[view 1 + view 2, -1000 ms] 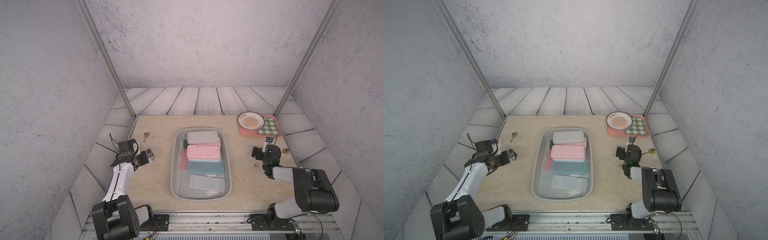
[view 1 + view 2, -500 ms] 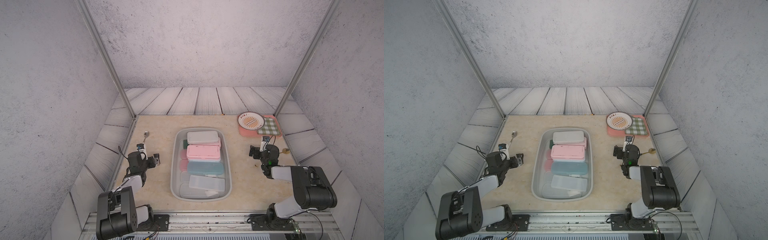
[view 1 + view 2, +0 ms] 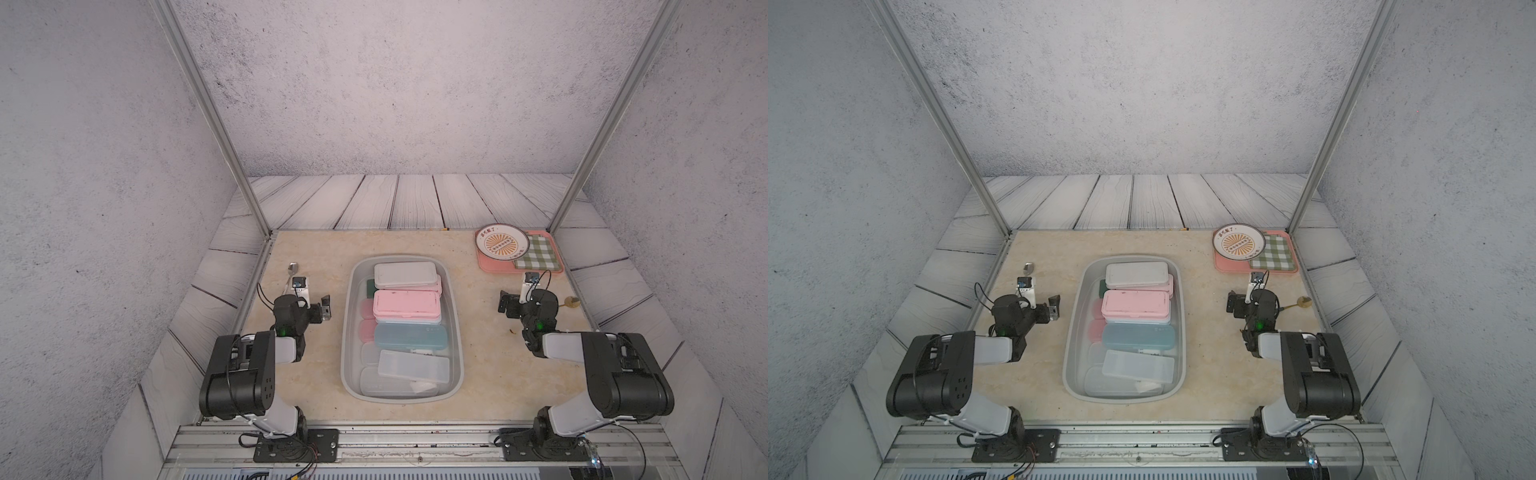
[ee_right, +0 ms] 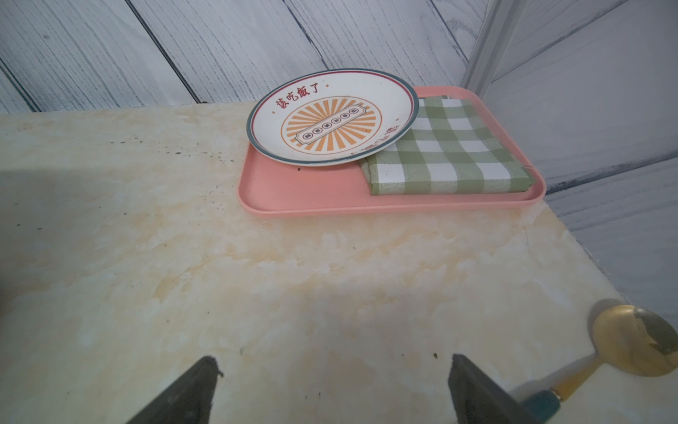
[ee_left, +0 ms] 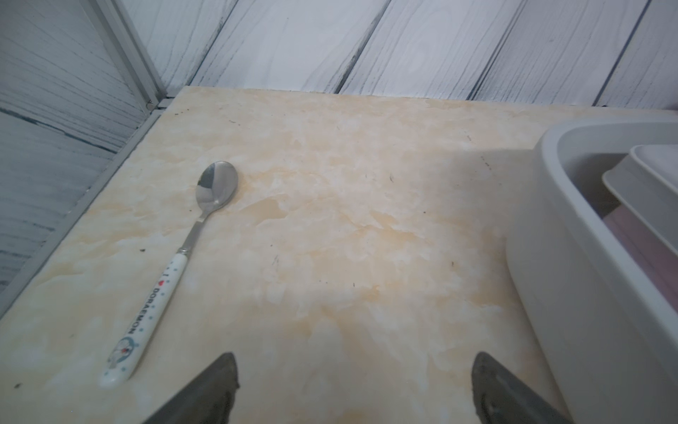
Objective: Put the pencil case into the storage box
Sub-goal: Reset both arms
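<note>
Flat plastic pencil cases (image 3: pixel 406 304), white, pink, blue and clear, lie stacked inside the large light-grey plastic storage box (image 3: pixel 348 345); perhaps a dark green case (image 3: pixel 370 286) hides beneath them. The left gripper (image 5: pixel 352 367) and the right gripper (image 4: pixel 334 361) have their jaws wide open and empty.

The tabletop (image 3: pixel 316 249) is a beige marbled slab. Four items rest directly on it.

- Light-grey storage box (image 3: pixel 399 399): centre, long side running from near edge to far edge.
- Salmon-pink tray (image 3: pixel 494 266): far right corner.
- Steel spoon with white printed handle (image 5: pixel 176 271): close to the left edge, far half.
- Gold spoon (image 4: pixel 634 345): at the right edge, nearer than the tray.
</note>
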